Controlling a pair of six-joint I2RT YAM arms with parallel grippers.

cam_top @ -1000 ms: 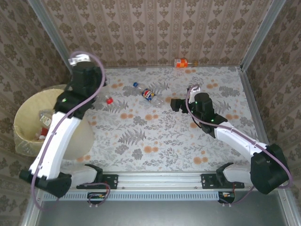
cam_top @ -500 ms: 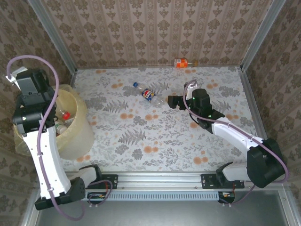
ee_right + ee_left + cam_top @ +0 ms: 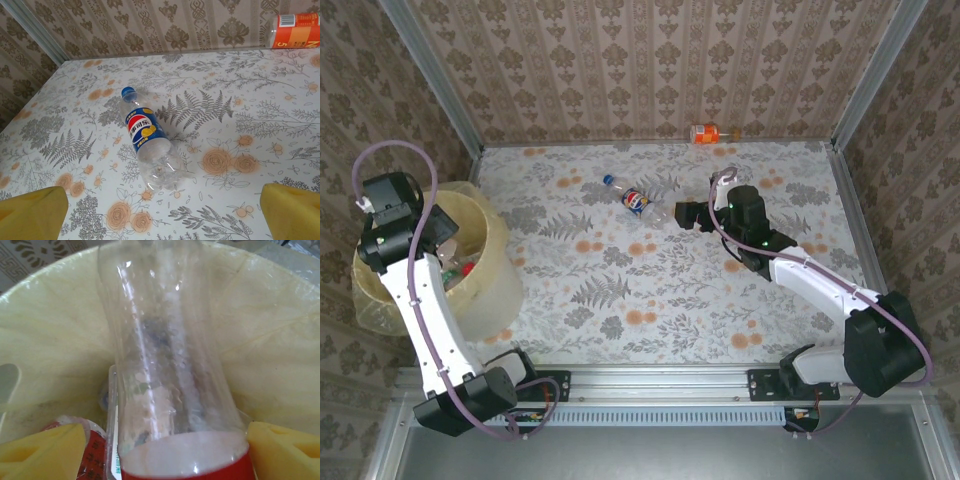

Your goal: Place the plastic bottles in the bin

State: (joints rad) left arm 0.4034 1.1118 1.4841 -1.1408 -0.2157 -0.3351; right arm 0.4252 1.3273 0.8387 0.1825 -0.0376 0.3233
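Your clear red-label bottle [image 3: 175, 390] sits between the pads [image 3: 42, 450] of the left tool [image 3: 165, 450], pointing down into the bin [image 3: 280, 340] over other bottles [image 3: 455, 268] lying there. The jaws stand parted, with one pad clear of the plastic, so I judge this a drop made over the middle. Ahead of your right tool [image 3: 165, 215], which is wide open, a blue-label bottle [image 3: 150, 145] lies on the table [image 3: 250, 100], framed for a pick. An orange-label bottle [image 3: 295, 29] waits beyond it, by the wall [image 3: 150, 25].
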